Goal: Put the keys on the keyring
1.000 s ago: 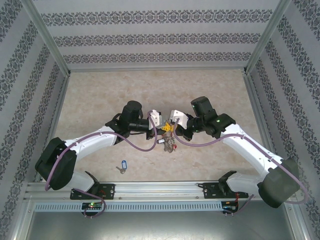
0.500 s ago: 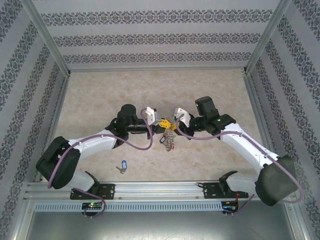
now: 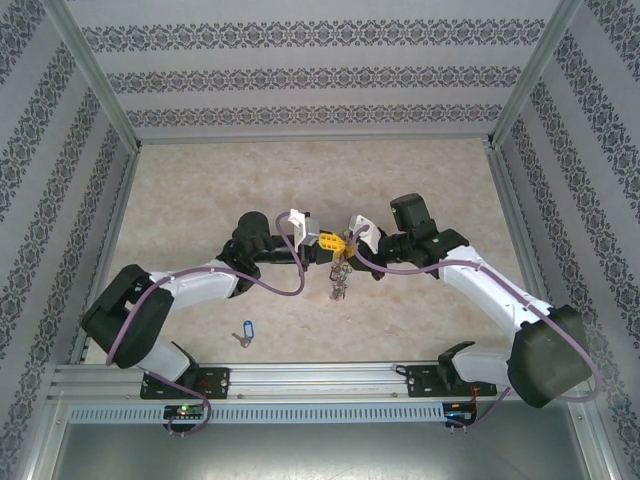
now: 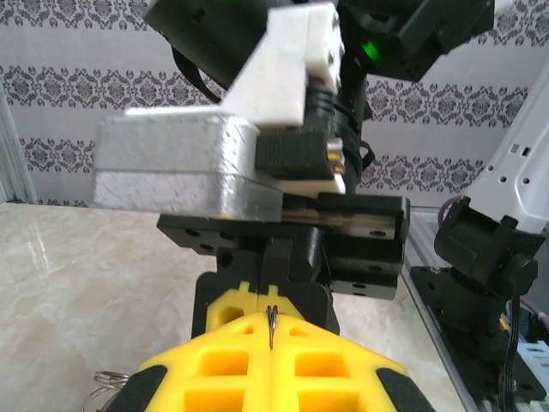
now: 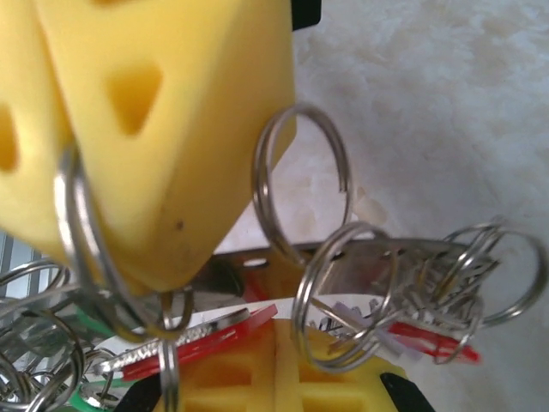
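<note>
Above the surface (image 3: 200, 200) centre, L end effector (image 4: 273, 343) is clamped on the keyring (image 3: 340, 285), R end effector (image 5: 274, 365) closed by the red-tag key (image 5: 214, 330): threading step, prob. needs fine alignment; blue-tag key (image 3: 245, 333) lies apart.

The left gripper (image 3: 325, 241) has risen and the right gripper (image 3: 346, 243) has come down slightly — the keyring (image 3: 340, 283) now hangs narrower.

The left tool (image 3: 324, 242) and right tool (image 3: 347, 243) meet tip to tip above the bench (image 3: 200, 200), jaws closed. The keyring (image 3: 340, 283) hangs directly below the tips. A blue-tagged key (image 3: 245, 331) lies on the bench, well apart.
</note>
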`<state>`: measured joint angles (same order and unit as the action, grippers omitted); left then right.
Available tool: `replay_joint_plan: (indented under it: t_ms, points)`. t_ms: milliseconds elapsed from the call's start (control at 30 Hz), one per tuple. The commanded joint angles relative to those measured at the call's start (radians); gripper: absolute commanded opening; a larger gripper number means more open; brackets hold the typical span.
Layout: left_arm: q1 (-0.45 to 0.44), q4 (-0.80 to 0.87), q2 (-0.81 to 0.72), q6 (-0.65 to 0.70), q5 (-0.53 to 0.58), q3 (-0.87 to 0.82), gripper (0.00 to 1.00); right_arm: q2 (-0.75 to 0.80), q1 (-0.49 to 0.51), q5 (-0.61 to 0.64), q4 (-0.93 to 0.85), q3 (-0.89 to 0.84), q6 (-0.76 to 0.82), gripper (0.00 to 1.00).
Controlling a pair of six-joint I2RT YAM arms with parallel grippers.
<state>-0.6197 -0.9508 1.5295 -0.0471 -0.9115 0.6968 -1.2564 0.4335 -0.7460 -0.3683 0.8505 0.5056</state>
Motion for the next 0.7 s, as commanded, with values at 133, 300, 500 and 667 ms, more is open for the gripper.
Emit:
replay_joint_plan:
  t_ms: [133, 300, 500, 667]
  points:
    - [0.008, -0.269, 0.055, -0.133, 0.045, -0.017, 0.0, 0.1, 0.01, 0.048, 0.12, -0.101, -0.103, 0.0]
    - [0.007, -0.104, 0.005, -0.011, 0.037, -0.014, 0.0, 0.22, -0.008, 0.179, 0.066, -0.12, -0.077, 0.2]
    - [0.008, -0.005, -0.035, 0.052, 0.019, -0.002, 0.0, 0.258, -0.031, 0.101, 0.048, -0.065, -0.081, 0.25]
    - [0.008, -0.007, -0.033, 0.049, 0.013, 0.003, 0.0, 0.204, -0.019, 0.037, 0.07, -0.022, -0.09, 0.27]
